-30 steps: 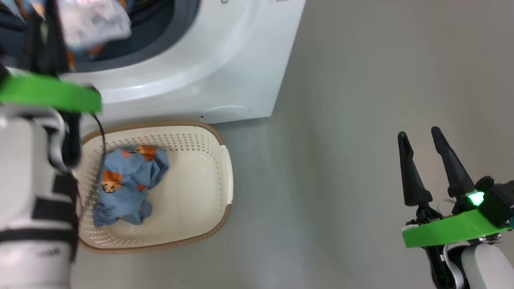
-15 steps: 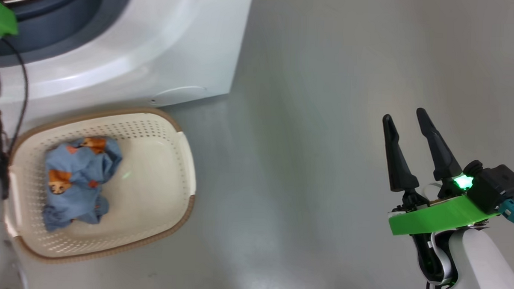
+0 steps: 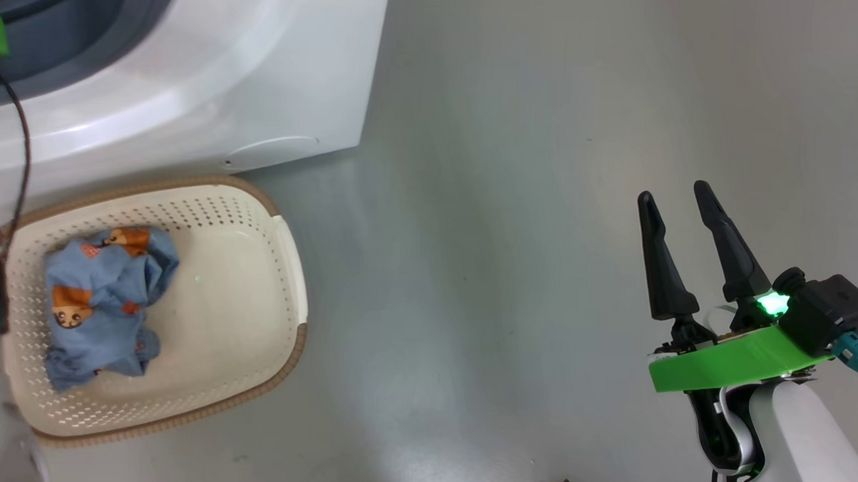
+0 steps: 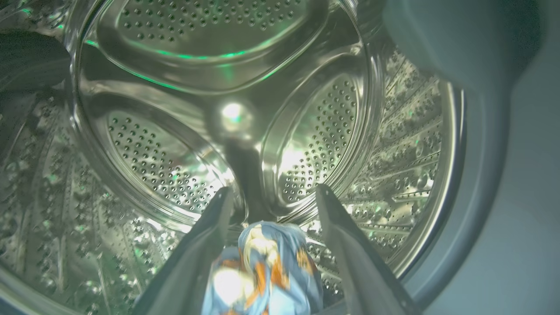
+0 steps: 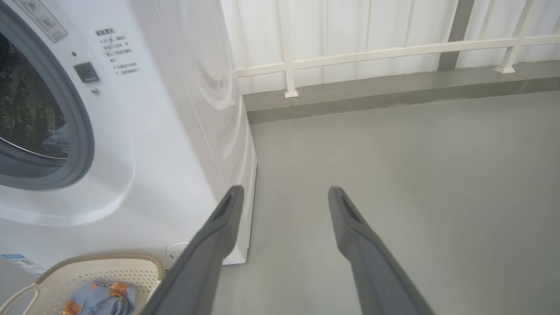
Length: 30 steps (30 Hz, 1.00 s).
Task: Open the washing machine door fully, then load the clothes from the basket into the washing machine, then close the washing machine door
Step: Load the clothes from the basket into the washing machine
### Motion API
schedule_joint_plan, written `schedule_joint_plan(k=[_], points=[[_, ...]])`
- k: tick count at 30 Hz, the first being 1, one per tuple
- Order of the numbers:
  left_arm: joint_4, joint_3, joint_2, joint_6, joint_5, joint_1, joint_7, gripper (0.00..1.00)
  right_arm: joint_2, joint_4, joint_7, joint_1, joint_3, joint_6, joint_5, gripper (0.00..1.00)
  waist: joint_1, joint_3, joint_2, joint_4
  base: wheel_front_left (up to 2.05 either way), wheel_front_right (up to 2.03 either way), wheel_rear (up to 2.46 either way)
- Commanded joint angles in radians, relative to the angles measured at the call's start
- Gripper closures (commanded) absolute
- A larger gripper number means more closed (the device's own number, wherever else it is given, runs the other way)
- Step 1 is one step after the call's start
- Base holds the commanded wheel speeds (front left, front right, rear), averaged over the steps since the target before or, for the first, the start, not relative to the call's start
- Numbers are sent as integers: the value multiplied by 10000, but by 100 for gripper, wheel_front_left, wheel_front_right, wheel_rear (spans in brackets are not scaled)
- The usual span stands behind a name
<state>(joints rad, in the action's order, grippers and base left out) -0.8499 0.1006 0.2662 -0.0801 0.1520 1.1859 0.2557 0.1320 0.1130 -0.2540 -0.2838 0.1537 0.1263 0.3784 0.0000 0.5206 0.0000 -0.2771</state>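
The left gripper (image 4: 272,192) is deep inside the washing machine (image 3: 214,69), pointing at the back wall of the perforated steel drum (image 4: 175,153). Its 2 fingers (image 4: 210,236) stand wide apart, nothing pinched between the tips. 1 light-blue garment (image 4: 267,271) with orange and white print sits between the fingers, low near their bases and well short of the tips. It is blurred, and whether it touches either finger cannot be told. The grey-blue gasket (image 4: 481,175) curves along the right of the left wrist view.

The right gripper (image 3: 673,192) hangs over the bare grey floor (image 3: 485,271), well to the right of the machine and apart from everything. Its 2 fingers are spread and it holds nothing.

The basket (image 3: 255,313) stands on the floor just in front of the washing machine's lower front corner. A crumpled bundle of clothes (image 3: 99,294), light blue with orange figures, lies in its left half; the right half is bare. The bundle is well apart from the right gripper.
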Motion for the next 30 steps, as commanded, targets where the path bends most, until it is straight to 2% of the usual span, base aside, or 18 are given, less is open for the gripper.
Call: schedule_joint_plan(k=[1, 9, 18, 30], points=[[261, 156, 368, -57, -15, -250, 61, 0, 76, -198, -78, -48, 100, 44, 69, 0, 0, -82, 0, 83, 0, 0, 0], [633, 598, -7, -211, -8, -1404, 61, 0, 244, -186, -78, -29, 7, 44, 28, 0, 0, -533, 0, 493, 0, 0, 0], [1545, 935, -752, -254, -251, -3199, 61, 0, 450, -136, -78, 189, -260, 44, -11, 0, 0, -1173, 0, 995, 0, 0, 0], [2423, 912, -1437, -320, -663, -4908, 61, 0, 645, -3, -78, 493, -416, 44, -60, 0, 0, -1954, 0, 1488, 0, 0, 0]])
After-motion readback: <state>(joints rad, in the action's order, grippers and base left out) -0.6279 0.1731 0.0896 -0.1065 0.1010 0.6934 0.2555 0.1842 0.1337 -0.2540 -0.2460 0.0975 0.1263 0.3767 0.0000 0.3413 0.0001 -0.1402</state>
